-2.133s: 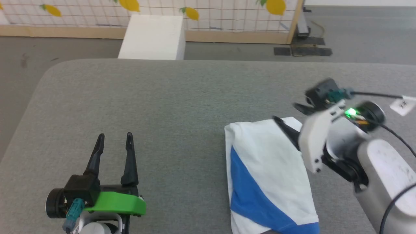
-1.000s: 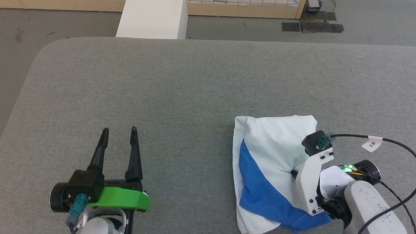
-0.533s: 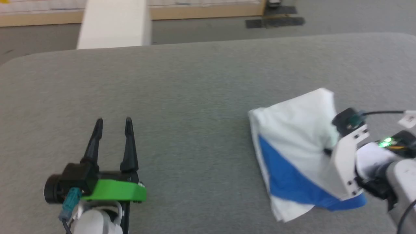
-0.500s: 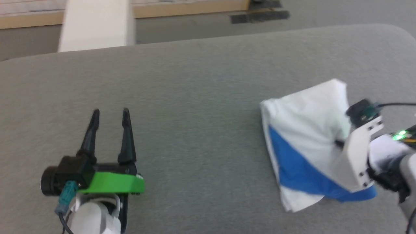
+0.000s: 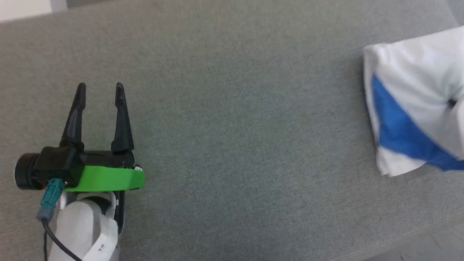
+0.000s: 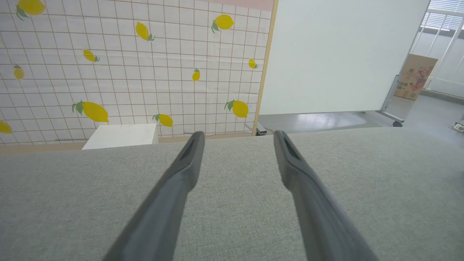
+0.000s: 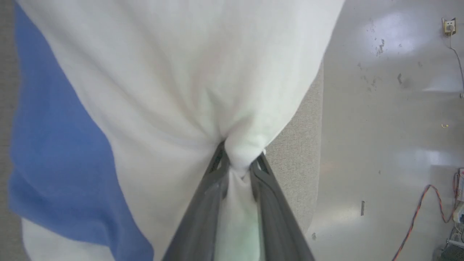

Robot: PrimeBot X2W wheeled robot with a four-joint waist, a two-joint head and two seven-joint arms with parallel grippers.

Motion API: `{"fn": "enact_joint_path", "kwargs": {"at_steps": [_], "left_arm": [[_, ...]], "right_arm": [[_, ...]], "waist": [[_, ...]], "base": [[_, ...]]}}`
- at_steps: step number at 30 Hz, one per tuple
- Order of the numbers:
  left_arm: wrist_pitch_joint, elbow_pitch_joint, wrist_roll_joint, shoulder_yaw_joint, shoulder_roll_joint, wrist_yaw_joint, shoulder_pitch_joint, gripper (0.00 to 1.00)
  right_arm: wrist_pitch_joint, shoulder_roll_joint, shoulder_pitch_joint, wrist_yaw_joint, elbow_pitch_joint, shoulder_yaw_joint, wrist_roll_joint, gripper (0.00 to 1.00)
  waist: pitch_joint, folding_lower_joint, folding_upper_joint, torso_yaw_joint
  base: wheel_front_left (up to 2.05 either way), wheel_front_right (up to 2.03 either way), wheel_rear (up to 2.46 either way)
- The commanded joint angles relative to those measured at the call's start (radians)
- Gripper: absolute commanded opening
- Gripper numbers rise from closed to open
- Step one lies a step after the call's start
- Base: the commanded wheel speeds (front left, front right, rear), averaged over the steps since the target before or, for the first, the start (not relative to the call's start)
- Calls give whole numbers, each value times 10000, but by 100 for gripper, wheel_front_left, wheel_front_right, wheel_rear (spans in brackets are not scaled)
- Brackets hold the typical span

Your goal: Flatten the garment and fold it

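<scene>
Brightly and evenly lit, with faint shadows only. Shows white glare on the floor (image 7: 391,108) beyond the table (image 7: 308,152) edge. Takes daylight from a window (image 6: 446,36). Blurs the left gripper (image 6: 239,137) near the lens; bends lines at wrist-view margins.

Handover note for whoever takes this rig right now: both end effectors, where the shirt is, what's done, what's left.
Left end effector: open, empty, over the bare table.
Right end effector: shut on the garment, pinching its white cloth.
Garment: folded bundle by the table's right edge, cloth tenting toward the pinch.
Done: it looks folded.
Left: probably set it down, release, check the fold is tidy.
</scene>
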Motion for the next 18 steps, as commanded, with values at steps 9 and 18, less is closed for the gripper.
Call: {"fn": "enact_joint_path", "kwargs": {"at_steps": [9, 18], "left_arm": [[247, -523, 231, 18, 222, 191, -293, 100], [176, -419, 144, -3, 228, 264, -223, 100]], "right_arm": [[-744, -381, -1459, -19, 2049, -1204, -943, 0], [-1747, -277, -2047, -19, 3193, -2025, -1854, 100]], "waist": [[1689, -1, -1, 500], [1504, -1, -1, 737]], "base": [[0, 0, 0], [0, 0, 0]]}}
